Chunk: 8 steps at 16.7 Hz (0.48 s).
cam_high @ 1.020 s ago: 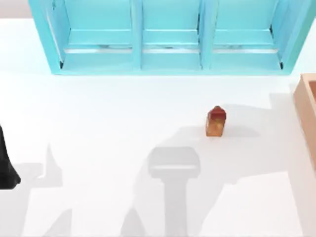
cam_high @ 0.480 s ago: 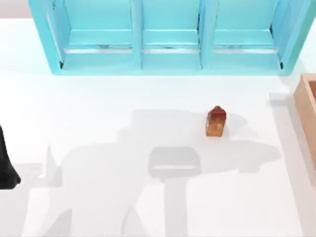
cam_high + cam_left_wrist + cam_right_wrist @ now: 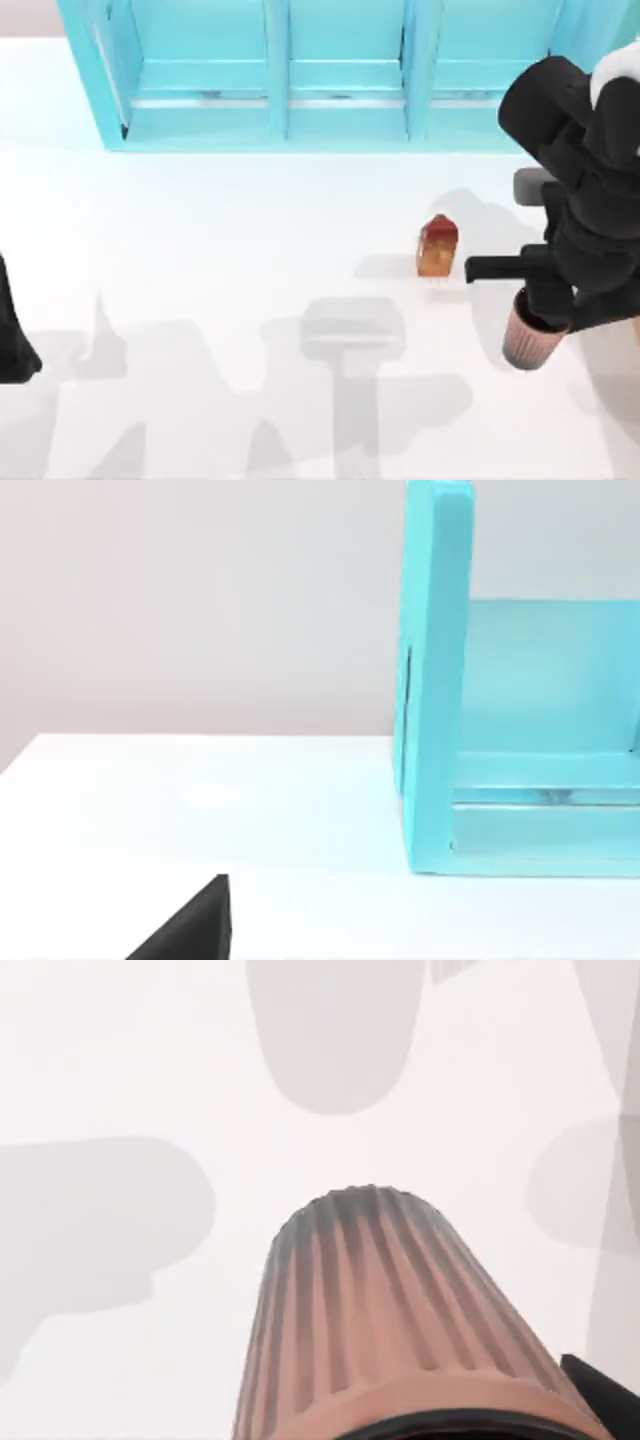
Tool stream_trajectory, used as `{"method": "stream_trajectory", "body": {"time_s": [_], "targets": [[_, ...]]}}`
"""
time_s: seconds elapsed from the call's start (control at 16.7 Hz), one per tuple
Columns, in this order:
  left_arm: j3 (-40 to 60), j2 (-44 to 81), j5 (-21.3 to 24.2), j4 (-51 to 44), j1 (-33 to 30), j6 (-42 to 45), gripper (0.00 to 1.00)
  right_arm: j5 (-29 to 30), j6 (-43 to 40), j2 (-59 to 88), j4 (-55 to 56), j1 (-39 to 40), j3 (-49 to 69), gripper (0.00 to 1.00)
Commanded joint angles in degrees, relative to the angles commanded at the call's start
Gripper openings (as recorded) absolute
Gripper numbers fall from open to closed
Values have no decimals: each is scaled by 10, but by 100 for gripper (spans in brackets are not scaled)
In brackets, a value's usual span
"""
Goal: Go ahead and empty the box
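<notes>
My right gripper (image 3: 538,312) is shut on a ribbed pinkish-brown cup (image 3: 525,345), which hangs over the table just right of a small red-and-orange carton (image 3: 437,247). In the right wrist view the cup (image 3: 380,1330) points down toward the white tabletop, with a dark fingertip (image 3: 608,1398) at its rim. The box is hidden behind my right arm at the table's right edge. My left arm (image 3: 14,335) stays parked at the left edge.
A large turquoise three-bay shelf unit (image 3: 340,110) spans the back of the table, and its end wall (image 3: 435,680) shows in the left wrist view. White tabletop lies open between the carton and the left arm.
My right arm has come into the top view from the right, carrying the ribbed cup, and now covers the box. The carton and the left arm have not moved.
</notes>
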Motion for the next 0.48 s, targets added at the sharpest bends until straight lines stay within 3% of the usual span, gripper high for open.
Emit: {"method": "stream_trajectory", "body": {"time_s": [0.24, 0.48], "targets": [[0, 0, 0, 0, 0, 0, 100, 5, 72, -29, 33, 73, -62, 0], [0, 0, 0, 0, 0, 0, 100, 5, 76, -31, 35, 77, -66, 0]]}}
